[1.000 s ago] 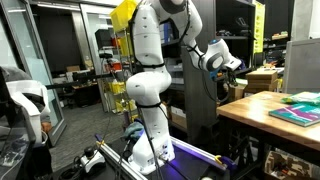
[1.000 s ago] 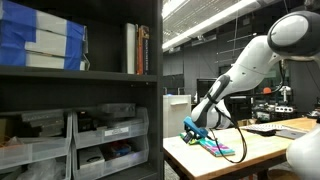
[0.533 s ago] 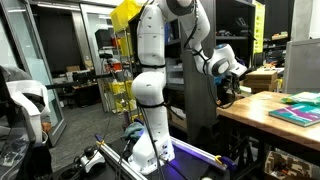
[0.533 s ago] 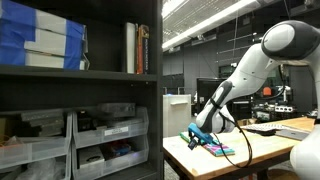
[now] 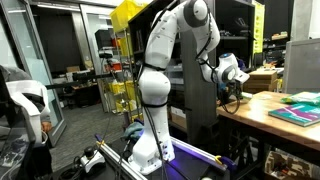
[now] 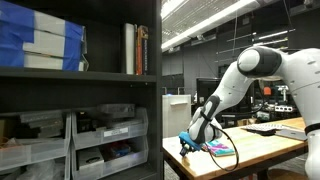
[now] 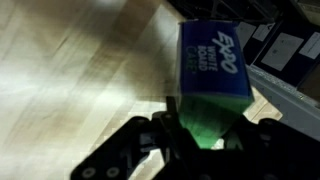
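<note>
Box (image 7: 213, 65), blue with a green end and the print "EXPO white board care", fills the middle of the wrist view. Its green end sits between the dark fingers of the pincer (image 7: 203, 138), which are closed narrowly against its two sides and hold it. The blue end points away from the camera, toward the top right. Below it runs the pale wooden surface (image 7: 80, 70), with its grain slanting across the picture and an edge near the right side. Whether the box touches the wood cannot be told here.

In an exterior view, the white arm (image 5: 160, 60) leans over from its base on a dark stand. The pincer (image 5: 234, 80) hangs low over the left end of the surface (image 5: 262, 112), close to the corner there. The box is too small to make out in this view. A teal book (image 5: 297, 113) lies well apart, near the right edge.

In an exterior view from beside a dark shelf (image 6: 150, 100), the pincer (image 6: 192, 137) points down at the surface (image 6: 270, 150), near its left edge. The box (image 6: 184, 140) shows as a small dark shape in its grip. Just beside it lie flat coloured sheets (image 6: 222, 149) in pink, green and blue. The shelf carries books (image 6: 137, 48) above and clear bins (image 6: 105, 140) below.
</note>
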Controlling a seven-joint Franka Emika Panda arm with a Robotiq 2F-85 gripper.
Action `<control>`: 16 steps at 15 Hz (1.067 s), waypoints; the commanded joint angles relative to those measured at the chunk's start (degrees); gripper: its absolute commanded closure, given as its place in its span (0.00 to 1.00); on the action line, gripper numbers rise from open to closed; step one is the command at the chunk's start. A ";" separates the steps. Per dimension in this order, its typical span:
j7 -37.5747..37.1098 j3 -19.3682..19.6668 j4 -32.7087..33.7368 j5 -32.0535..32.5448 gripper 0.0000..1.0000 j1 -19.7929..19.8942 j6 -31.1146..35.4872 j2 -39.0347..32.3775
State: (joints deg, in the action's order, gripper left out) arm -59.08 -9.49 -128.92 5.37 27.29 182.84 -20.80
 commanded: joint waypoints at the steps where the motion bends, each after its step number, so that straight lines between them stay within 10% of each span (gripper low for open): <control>1: -3.45 9.36 9.14 0.38 0.88 -11.48 0.42 -7.81; 11: -10.59 32.87 18.71 -0.86 0.88 -32.45 -2.46 -16.40; 16: -13.03 36.35 18.52 -1.10 0.88 -35.71 -2.18 -17.04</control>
State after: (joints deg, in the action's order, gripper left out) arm -70.40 24.95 -110.74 4.92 -6.15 181.05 -37.06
